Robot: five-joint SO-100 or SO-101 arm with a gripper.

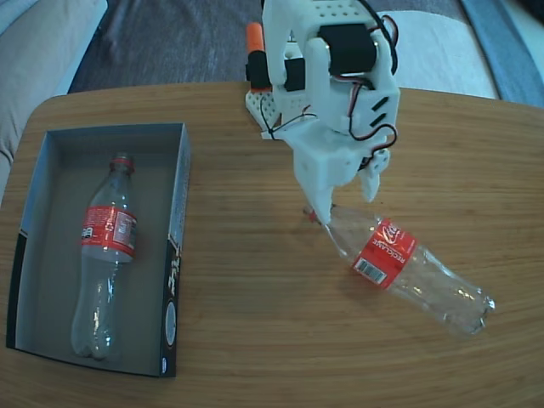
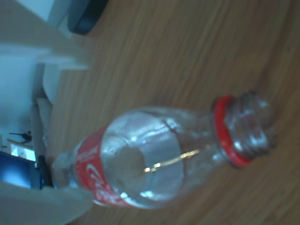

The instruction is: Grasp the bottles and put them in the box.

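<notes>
The box (image 1: 174, 246) lies open on the left of the wooden table in the fixed view. One clear bottle (image 1: 106, 246) with a red label and red cap lies inside it. A second bottle (image 1: 399, 263) lies on its side on the table to the right, neck pointing up-left. My white gripper (image 1: 344, 200) hangs open over that neck, and one fingertip (image 1: 316, 211) hides part of it. In the wrist view this bottle (image 2: 154, 159) shows a red neck ring and a bare threaded mouth. It lies between the spread fingers of the gripper (image 2: 86, 131).
The arm's base (image 1: 268, 102) with an orange part (image 1: 255, 38) stands at the table's far edge. Grey cushions (image 1: 51, 42) lie beyond the table. A dark object (image 2: 86, 16) shows at the top of the wrist view. Bare wood separates the box from the loose bottle.
</notes>
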